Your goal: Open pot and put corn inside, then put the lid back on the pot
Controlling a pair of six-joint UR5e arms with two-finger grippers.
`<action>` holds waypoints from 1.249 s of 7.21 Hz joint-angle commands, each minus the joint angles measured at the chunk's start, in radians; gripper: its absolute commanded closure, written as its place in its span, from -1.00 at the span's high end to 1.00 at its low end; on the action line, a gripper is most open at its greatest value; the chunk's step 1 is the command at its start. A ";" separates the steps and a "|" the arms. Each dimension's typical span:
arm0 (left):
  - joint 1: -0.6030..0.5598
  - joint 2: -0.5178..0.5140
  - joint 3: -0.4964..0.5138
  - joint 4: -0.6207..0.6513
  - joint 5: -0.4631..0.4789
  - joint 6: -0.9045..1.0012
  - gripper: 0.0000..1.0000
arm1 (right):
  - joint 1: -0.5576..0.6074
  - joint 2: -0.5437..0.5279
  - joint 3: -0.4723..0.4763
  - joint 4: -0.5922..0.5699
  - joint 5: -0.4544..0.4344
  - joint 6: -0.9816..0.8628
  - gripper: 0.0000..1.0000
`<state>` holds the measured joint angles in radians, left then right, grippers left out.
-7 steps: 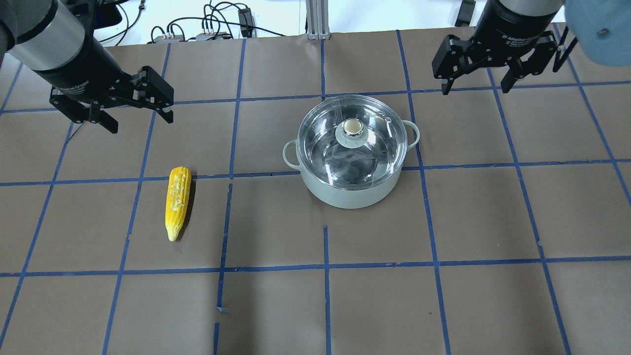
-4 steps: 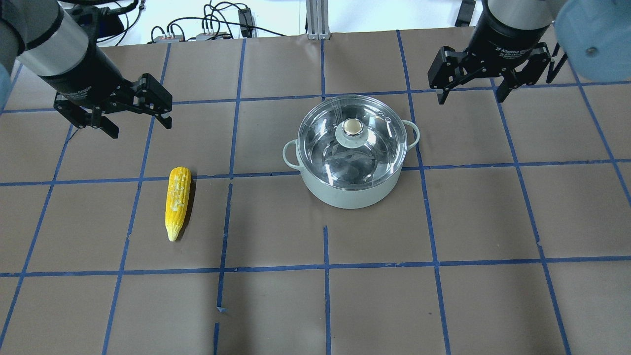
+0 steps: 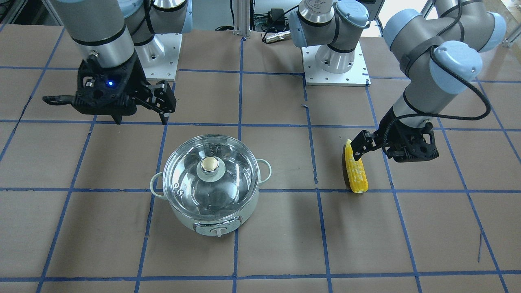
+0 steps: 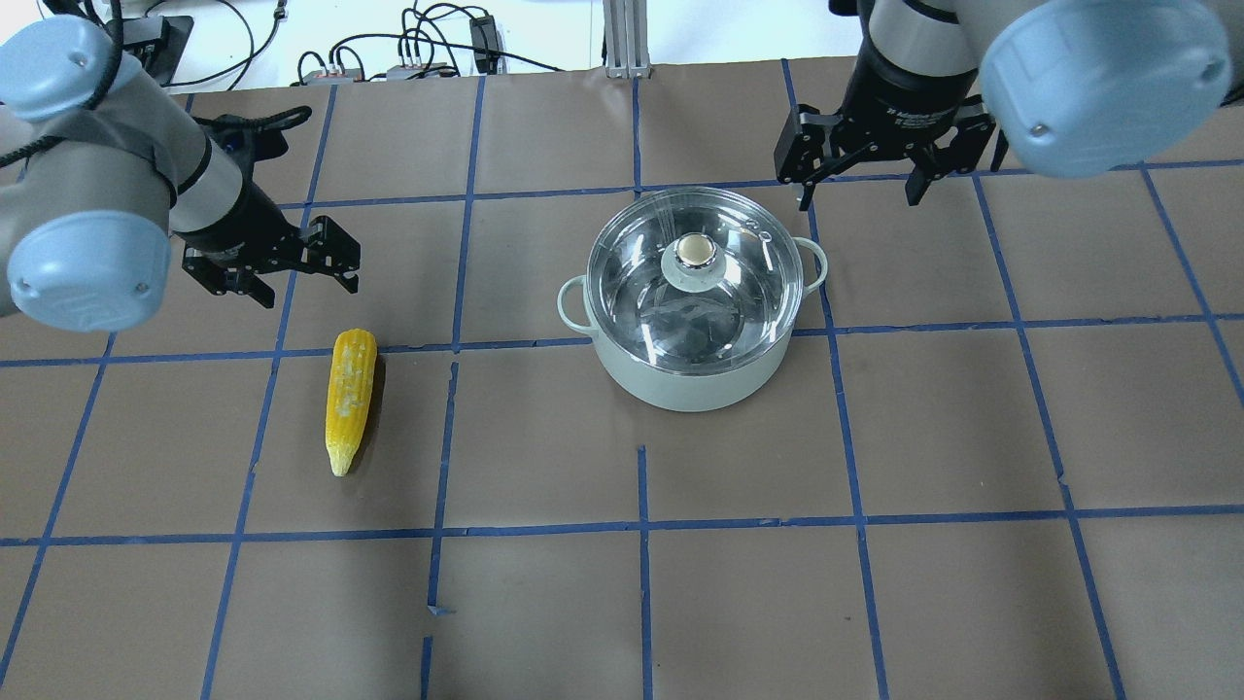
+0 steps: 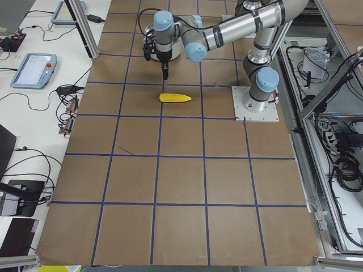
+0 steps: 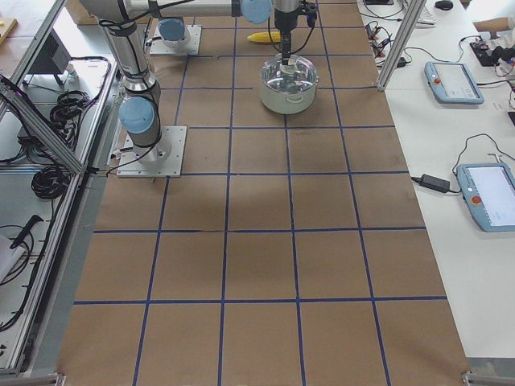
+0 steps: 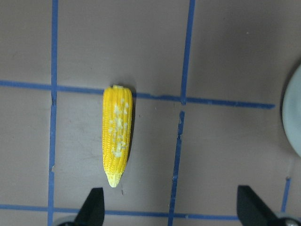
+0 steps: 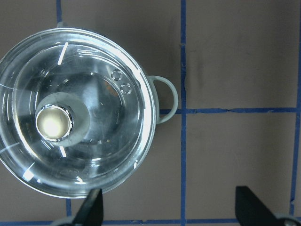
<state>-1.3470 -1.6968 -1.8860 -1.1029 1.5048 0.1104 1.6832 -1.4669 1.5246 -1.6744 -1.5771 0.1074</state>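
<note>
On the tabletop (image 4: 972,603) the pot (image 4: 680,384) is seen centre-frame with the lid (image 4: 695,292) seated on it; the corn (image 4: 350,399) lies untouched at left. The right pincer (image 4: 859,190), wide open and empty, has been shifted nearer the lid; the left pincer (image 4: 306,287), likewise spread and empty, nearer the corn. Lid removal is judged next.

pot (image 7: 294,113) mostly cut off in left wrist view, lid (image 8: 108,108) edge clipped in right wrist view
</note>
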 commanded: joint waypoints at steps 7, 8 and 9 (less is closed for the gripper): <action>0.031 -0.148 -0.300 0.537 0.006 0.171 1.00 | 0.134 0.209 -0.064 -0.114 -0.006 0.199 0.99; 0.035 -0.149 -0.298 0.544 0.006 0.204 1.00 | 0.156 0.211 -0.061 -0.120 -0.009 0.199 0.99; 0.039 -0.150 -0.298 0.546 0.005 0.206 1.00 | 0.170 0.212 -0.060 -0.125 -0.011 0.187 0.99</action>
<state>-1.3134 -1.8434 -2.1838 -0.5646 1.5106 0.2973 1.8338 -1.2570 1.4626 -1.7939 -1.5848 0.3036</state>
